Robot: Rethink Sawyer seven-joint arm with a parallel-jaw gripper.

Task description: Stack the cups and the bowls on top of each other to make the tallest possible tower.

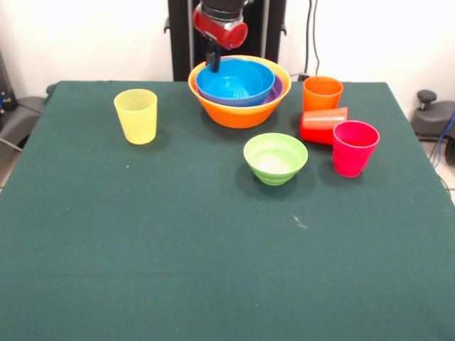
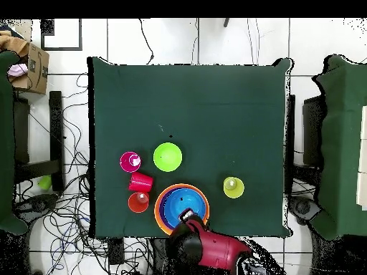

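A large yellow-orange bowl [image 1: 239, 110] stands at the table's far middle, with a purple bowl [image 1: 277, 90] and a blue bowl [image 1: 234, 82] nested in it; the nest also shows in the overhead view [image 2: 182, 208]. The gripper [image 1: 212, 62] hangs at the nest's back left rim, right at the blue bowl's edge [image 2: 188, 216]. A yellow cup [image 1: 136, 116] stands alone on the left. A light green bowl [image 1: 275, 158] sits in front of the nest. An orange cup [image 1: 322, 92] and a magenta-pink cup [image 1: 355, 147] stand upright on the right. A red cup [image 1: 323, 125] lies on its side between them. No second blue bowl or orange-red bowl shows.
The red arm [image 2: 215, 251] comes over the table's edge at the robot's side. Dark green cloth [image 1: 213, 270] covers the table. Cables lie on the floor beside the table [image 2: 64, 215].
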